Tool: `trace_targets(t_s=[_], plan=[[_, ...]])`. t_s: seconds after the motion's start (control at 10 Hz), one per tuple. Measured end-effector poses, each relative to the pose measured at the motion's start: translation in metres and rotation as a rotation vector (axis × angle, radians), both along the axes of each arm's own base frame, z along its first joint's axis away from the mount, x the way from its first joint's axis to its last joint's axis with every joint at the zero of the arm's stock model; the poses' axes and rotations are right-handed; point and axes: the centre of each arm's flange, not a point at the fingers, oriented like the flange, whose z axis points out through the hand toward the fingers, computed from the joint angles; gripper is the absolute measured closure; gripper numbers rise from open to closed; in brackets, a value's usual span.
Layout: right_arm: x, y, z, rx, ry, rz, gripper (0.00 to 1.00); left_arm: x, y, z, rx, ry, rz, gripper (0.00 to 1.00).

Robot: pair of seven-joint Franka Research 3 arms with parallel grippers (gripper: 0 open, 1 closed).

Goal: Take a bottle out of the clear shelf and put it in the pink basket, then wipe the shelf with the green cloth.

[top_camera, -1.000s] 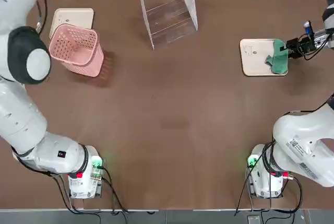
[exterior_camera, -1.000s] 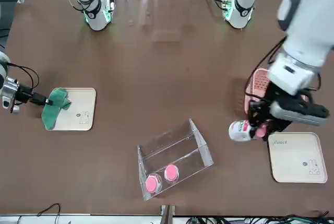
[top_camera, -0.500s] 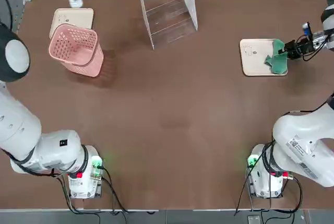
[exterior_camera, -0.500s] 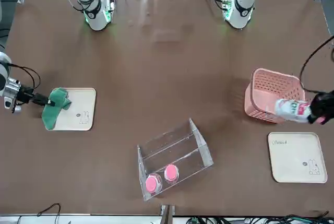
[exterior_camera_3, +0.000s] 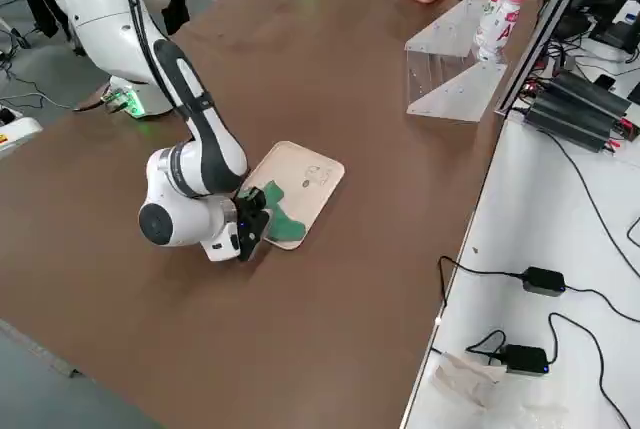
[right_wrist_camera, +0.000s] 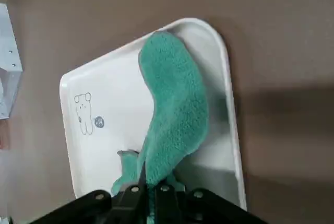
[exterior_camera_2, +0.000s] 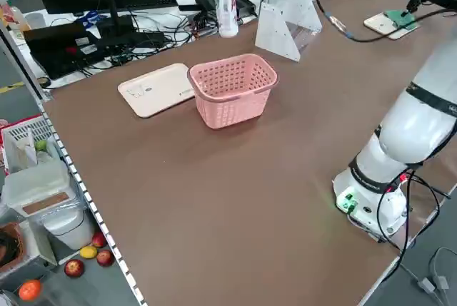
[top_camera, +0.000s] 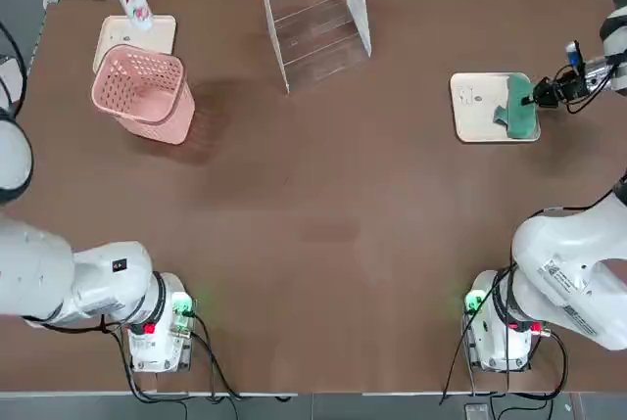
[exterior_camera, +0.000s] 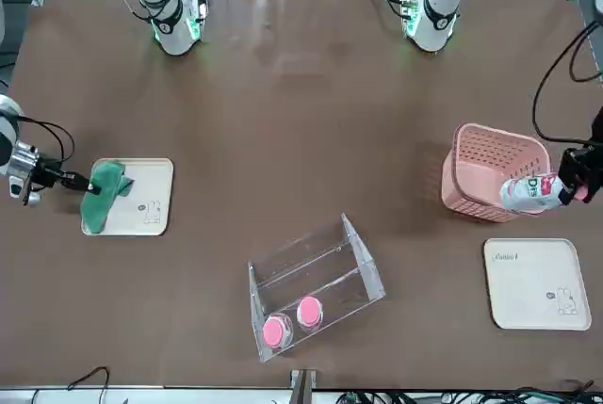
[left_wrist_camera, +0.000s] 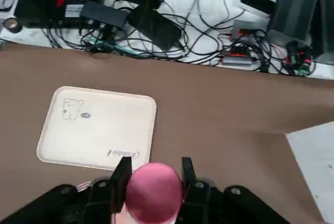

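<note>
Against the pink basket [top_camera: 143, 93] as landmark: a second ago the left arm's bulk hung just left of it in the top view; now that arm has swung clear to the table's left edge, and the left gripper [exterior_camera: 572, 185], clamped tight on the bottle [exterior_camera: 530, 192], holds it in the air above the basket's far rim, between the basket and the cream tray [top_camera: 135, 33] behind it. The bottle is slim, smooth white plastic with red-pink lettering and a rounded pink cap [left_wrist_camera: 154, 191], lying roughly level in the front view. The basket is a tapered rectangular tub of pink plastic, its walls pierced with a lattice of small holes. To its right, at the table's far edge, stands the clear shelf [top_camera: 315, 26], hard see-through acrylic with stepped tiers and tall side panels, two more pink-capped bottles [exterior_camera: 292, 321] standing in it. Far right of the basket, a second cream tray [top_camera: 479, 106] with rounded corners carries the green cloth [top_camera: 518, 110], a soft, fuzzy teal rag. The right gripper [right_wrist_camera: 150, 188], open a second ago, has now closed its fingers on the cloth's near edge, low at the tray's rim.
</note>
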Motion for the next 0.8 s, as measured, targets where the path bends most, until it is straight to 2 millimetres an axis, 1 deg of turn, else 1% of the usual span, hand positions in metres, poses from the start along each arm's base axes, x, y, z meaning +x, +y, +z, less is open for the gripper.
trace_targets(t_s=[0.2,0.3,0.4,0.5,0.6,0.7,0.8], plan=[[0.009,0.018,0.000,0.020,0.023,0.016,0.96,-0.045,0.026,-0.025,0.043,-0.028,0.057,0.57],[0.017,0.033,0.001,0.039,0.051,0.011,0.96,-0.066,0.029,-0.036,0.055,-0.039,0.074,0.57],[0.027,0.051,0.004,0.060,0.080,0.003,0.96,-0.083,0.030,-0.046,0.063,-0.046,0.084,0.57],[0.037,0.069,0.007,0.082,0.107,-0.005,0.96,-0.095,0.033,-0.056,0.069,-0.054,0.096,0.57],[0.046,0.086,0.011,0.107,0.128,-0.010,0.96,-0.101,0.035,-0.067,0.073,-0.065,0.102,0.57],[0.056,0.102,0.021,0.133,0.149,-0.006,0.96,-0.105,0.035,-0.081,0.077,-0.082,0.104,0.57],[0.068,0.114,0.040,0.152,0.158,0.009,0.96,-0.111,0.034,-0.098,0.082,-0.101,0.103,0.57]])
